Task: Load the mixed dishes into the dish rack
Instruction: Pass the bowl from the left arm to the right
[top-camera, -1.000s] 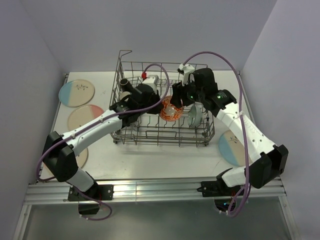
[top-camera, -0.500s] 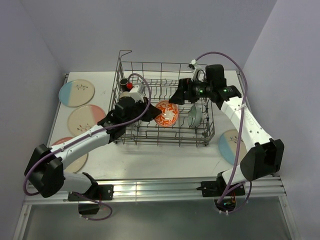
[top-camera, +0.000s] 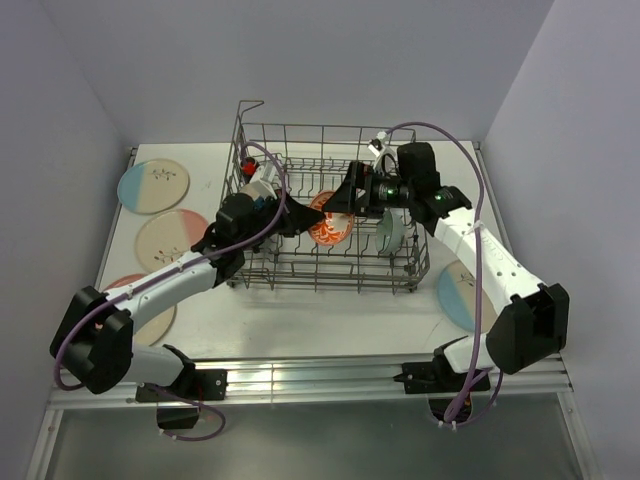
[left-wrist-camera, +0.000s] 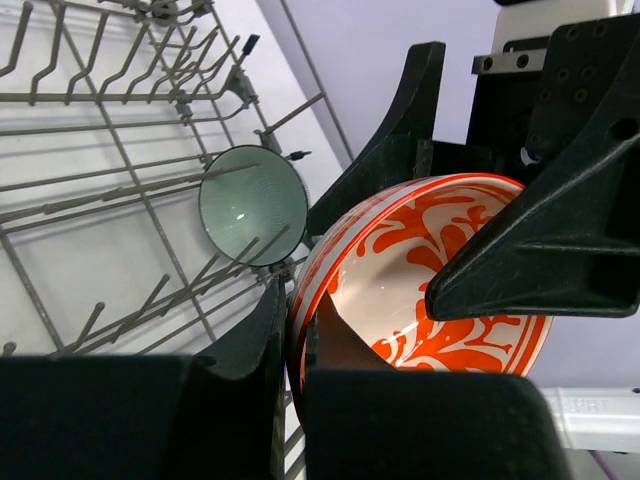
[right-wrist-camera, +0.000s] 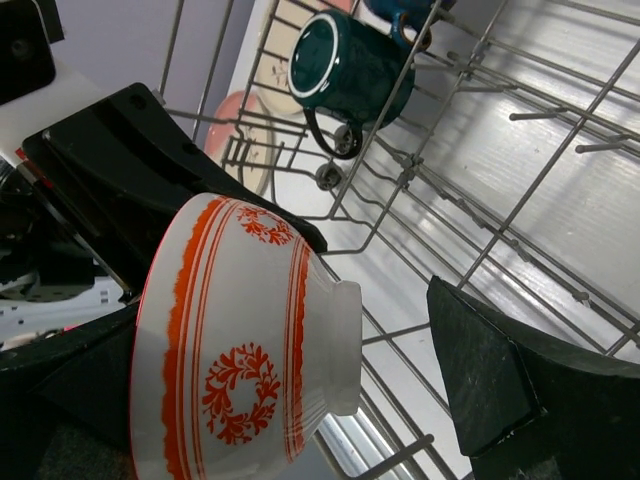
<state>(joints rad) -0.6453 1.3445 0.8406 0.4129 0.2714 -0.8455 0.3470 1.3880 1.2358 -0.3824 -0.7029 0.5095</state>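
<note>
The orange-red patterned bowl (top-camera: 331, 224) hangs on its side above the dish rack (top-camera: 300, 130). My left gripper (top-camera: 300, 215) is shut on its rim, one finger inside the bowl (left-wrist-camera: 440, 265) and one outside. My right gripper (top-camera: 347, 198) is open, its fingers (right-wrist-camera: 495, 385) spread wide around the bowl (right-wrist-camera: 245, 350), with a gap at the foot. A pale green bowl (left-wrist-camera: 252, 205) leans in the tines to the right (top-camera: 390, 228). A teal mug (right-wrist-camera: 350, 70) sits in the rack's far corner. Three plates (top-camera: 153, 187) lie left of the rack and one plate (top-camera: 462, 292) lies to its right.
Upright tines and tall wire walls stand below both grippers. Purple cables (top-camera: 450, 150) loop above the arms. The white tabletop (top-camera: 300, 320) runs to a metal rail at the near edge.
The right gripper's jaws have spread wide off the bowl. The left arm has turned with the bowl in its grip, and the right gripper has come along with it.
</note>
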